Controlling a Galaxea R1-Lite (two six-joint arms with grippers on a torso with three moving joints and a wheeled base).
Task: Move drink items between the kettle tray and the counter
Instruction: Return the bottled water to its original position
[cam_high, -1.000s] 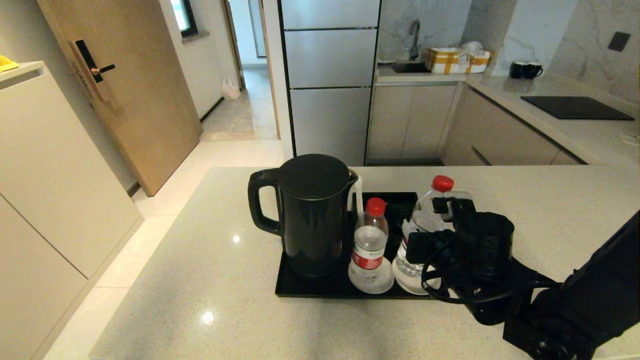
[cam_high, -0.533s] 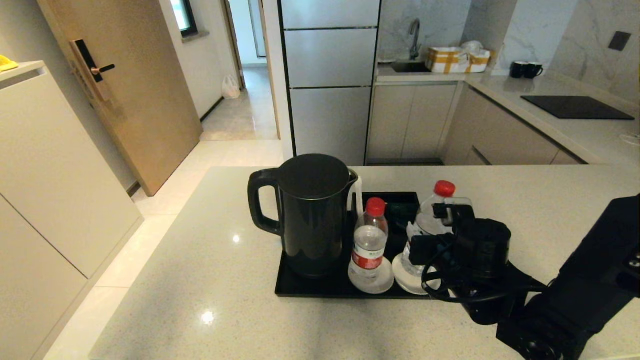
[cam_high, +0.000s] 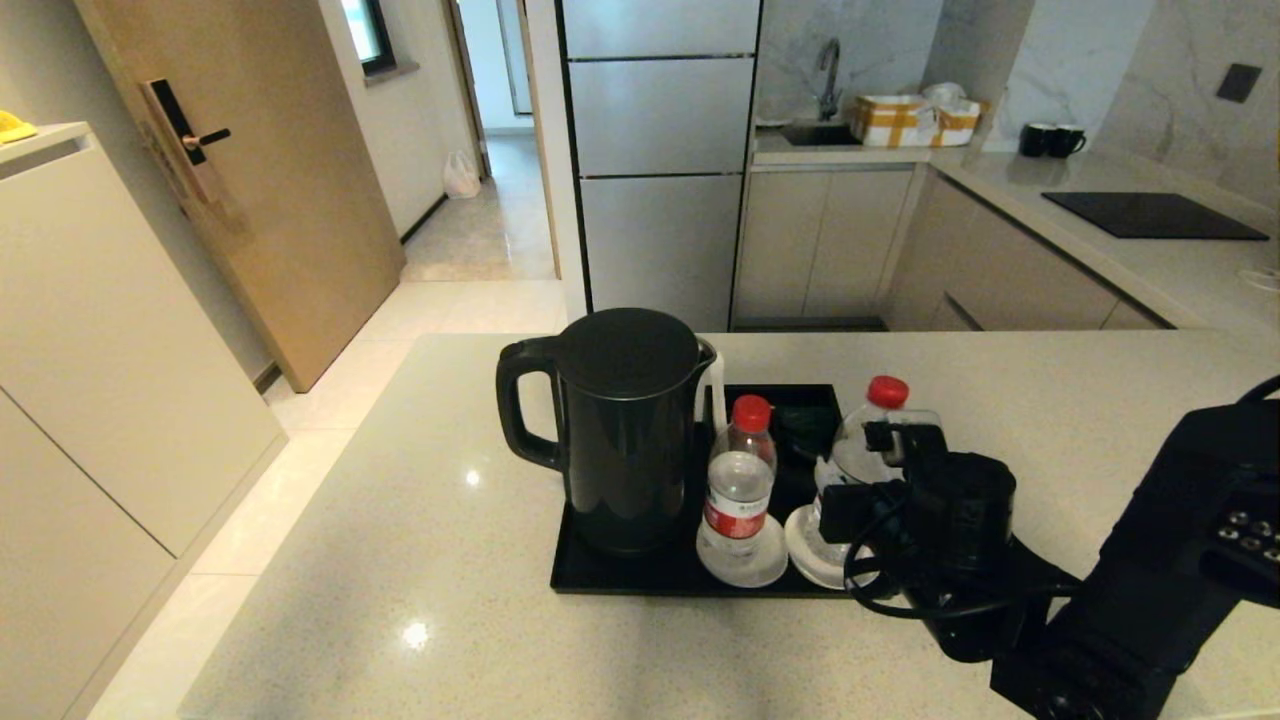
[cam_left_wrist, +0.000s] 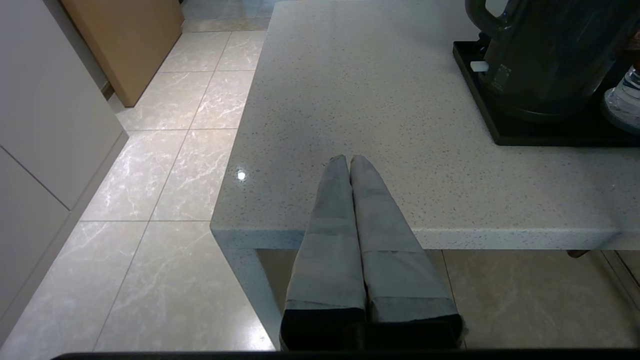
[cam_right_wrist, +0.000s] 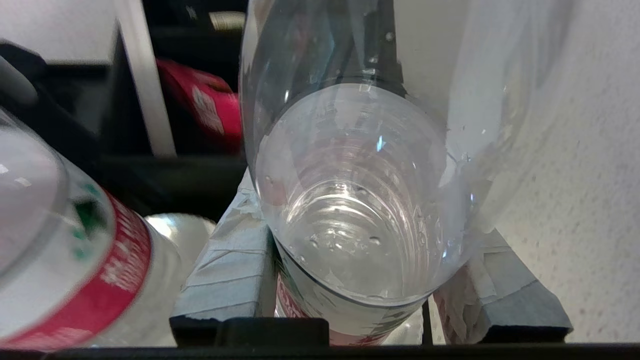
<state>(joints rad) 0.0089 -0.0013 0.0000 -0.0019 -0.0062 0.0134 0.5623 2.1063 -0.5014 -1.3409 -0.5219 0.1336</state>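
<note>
Red-labelled water bottle (cam_high: 850, 455), its print unreadable, sits gripped in the right gripper (cam_high: 880, 480) jaws; left gripper (cam_left_wrist: 349, 161) jaws closed.

Held bottle's (cam_high: 862, 440) lower half behind the right hand (cam_high: 880, 470).

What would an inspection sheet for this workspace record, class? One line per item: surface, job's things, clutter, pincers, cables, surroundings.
Surface: counter, beige speckled stone.
Job's things: kettle and upright bottle on the kettle tray; held bottle tilted over a saucer.
Clutter: nothing seen.
Pincers: right pincer shut on the held bottle; left pincer shut, empty, at the counter edge.
Cables: black loop on the right wrist.
Surroundings: fridge, door, sink.
</note>
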